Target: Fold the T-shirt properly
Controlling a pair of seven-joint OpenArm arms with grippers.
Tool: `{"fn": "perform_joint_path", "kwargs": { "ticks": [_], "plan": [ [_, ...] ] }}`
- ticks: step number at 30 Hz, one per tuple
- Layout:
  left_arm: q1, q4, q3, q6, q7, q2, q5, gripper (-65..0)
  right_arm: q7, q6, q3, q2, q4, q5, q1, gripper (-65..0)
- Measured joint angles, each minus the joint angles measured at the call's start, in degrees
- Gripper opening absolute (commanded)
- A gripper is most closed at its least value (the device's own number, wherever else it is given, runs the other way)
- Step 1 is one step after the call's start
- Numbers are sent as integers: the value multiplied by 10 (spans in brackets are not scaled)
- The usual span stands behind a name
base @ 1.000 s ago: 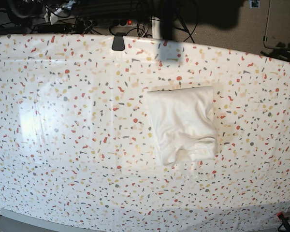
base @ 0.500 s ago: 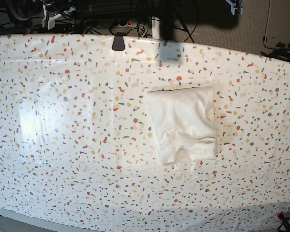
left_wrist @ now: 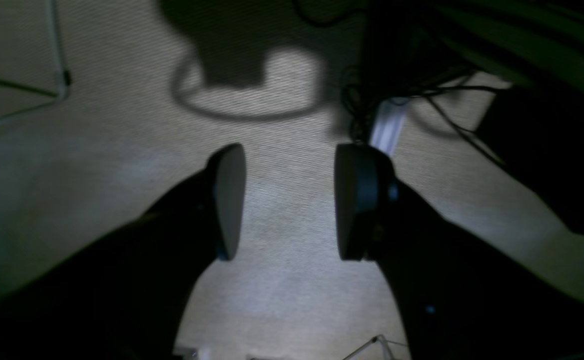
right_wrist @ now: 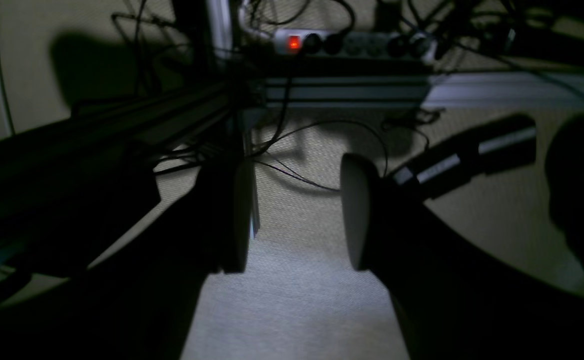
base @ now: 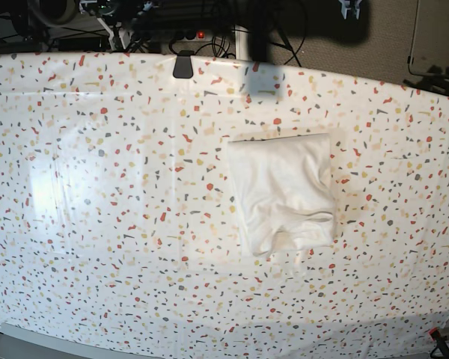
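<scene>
- Left wrist view: left pincer [left_wrist: 287,200] stands wide and empty, its pads [left_wrist: 229,200] apart over bare carpeted floor [left_wrist: 282,300], away from the tabletop. From this pose a reach back towards the shirt would be long, and a careless sweep could, I judge, snag the cables [left_wrist: 421,95] near it.
- Right wrist view: right pincer [right_wrist: 296,220] hangs parted and holds nothing, pointed down at the floor near a power strip [right_wrist: 351,44] and loose wires [right_wrist: 292,165]; tangling looks the likeliest mishap.
- Base view: T-shirt [base: 284,191] lies as a compact white packet right of centre on the speckled tabletop [base: 97,187], plain side up. Its lower edge is rumpled and uneven, so the fold may be judged untidy. Neither arm reaches over the tabletop.
</scene>
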Motion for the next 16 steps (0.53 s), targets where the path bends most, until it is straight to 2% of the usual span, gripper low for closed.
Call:
{"fn": "perform_joint_path", "kwargs": {
  "ticks": [7,16],
  "plan": [
    [-1,36,0,1,31,2,0,-375,-1,0,-62,0,0,0,22,-364],
    [3,36,0,0,21,2,0,-375,-13,0,-64,0,0,9,21,-364]
  ]
}}
